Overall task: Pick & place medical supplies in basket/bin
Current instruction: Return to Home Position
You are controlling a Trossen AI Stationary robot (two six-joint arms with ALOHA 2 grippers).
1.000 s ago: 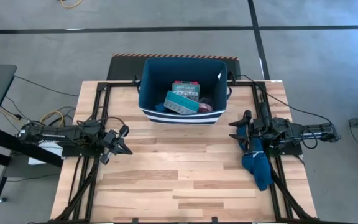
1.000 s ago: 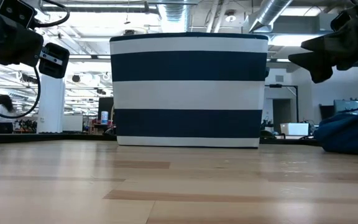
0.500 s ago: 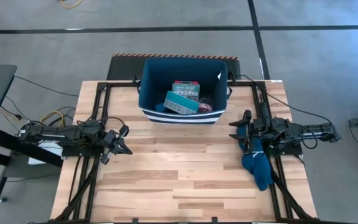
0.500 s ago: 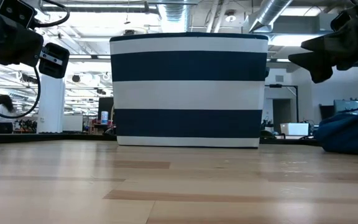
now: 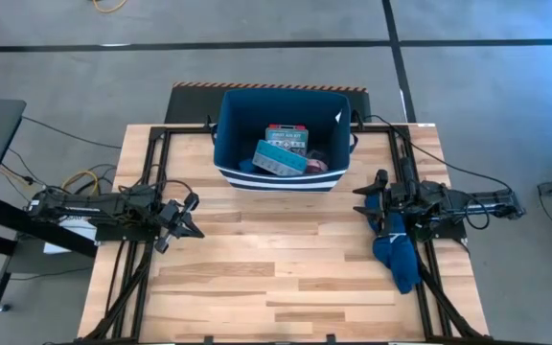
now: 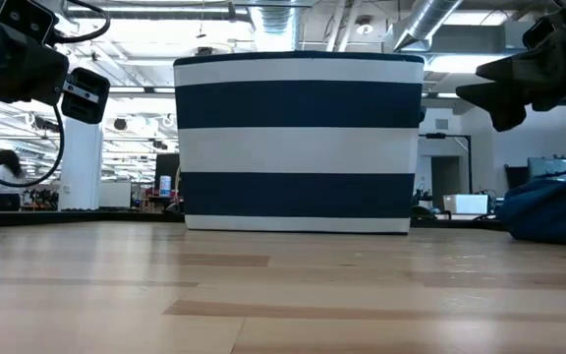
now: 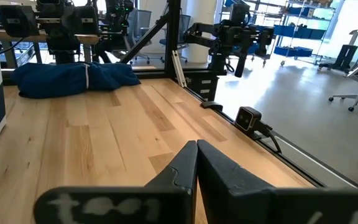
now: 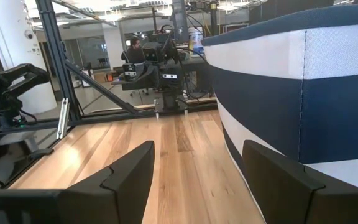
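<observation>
The navy-blue bin (image 5: 226, 144) with white stripes stands at the middle of the desk's (image 5: 276, 278) far edge. In the low view its near wall shows broad navy and white bands and carries no writing.

Inside it, seen from above, the green first-aid box (image 5: 287, 134) lies toward the far wall. Its lid bears the print "FIRST AID KIT". The light-blue pill organiser (image 5: 279, 158) lies tilted just in front of the box, partly over it. The pink round roll (image 5: 320, 165) sits beside the organiser, in the bin's near right corner. A small white tag (image 5: 339, 117) hangs at the bin's far right inner wall. No text can be made out on it.

The left pincer (image 7: 196, 149) is well above the left side of the desk, well apart from the bin. Its two dark fingers are pressed together and grip nothing. A white marking on its body is too blurred to read.

The right pincer (image 8: 197, 149) is over the right side of the desk, near the bin's right near corner. Its fingers are spread wide and empty.

The long dark-blue cloth (image 5: 398, 257) lies bunched on the desk's right edge, just beside the right arm.
</observation>
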